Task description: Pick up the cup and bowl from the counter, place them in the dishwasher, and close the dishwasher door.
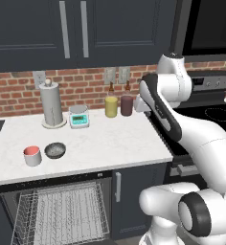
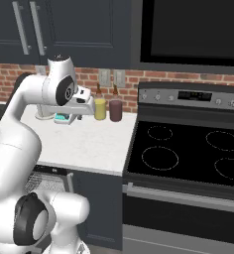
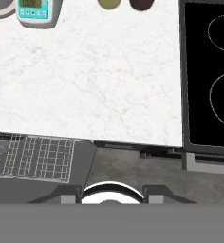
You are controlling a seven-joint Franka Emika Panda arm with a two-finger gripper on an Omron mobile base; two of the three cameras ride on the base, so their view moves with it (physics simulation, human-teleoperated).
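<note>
**Approach to first pick: cup, then bowl**

While the arm hangs high over the right part of the table point(image 1: 110, 143), nothing is held and both items wait near the front left corner. The cup point(image 1: 32, 155) stands upright close to the front edge; the bowl point(image 1: 55, 150) sits just beside it on its right, apart from it as far as I can tell. Below that corner the dishwasher point(image 1: 57, 210) is open, its wire rack point(image 1: 62, 213) pulled out.

Gripper state: open; its fingertips are spread apart in the hand view.

Judgement: step in hand is reaching for the cup. Swing left, well clear of the paper towel roll point(image 1: 51, 103) and scale point(image 1: 79, 116) along the back edge. Descend vertically, with the gripper straddling the cup wall, and avoid nudging the bowl. Risk: a handleless cylinder slips if gripped too high.
</note>
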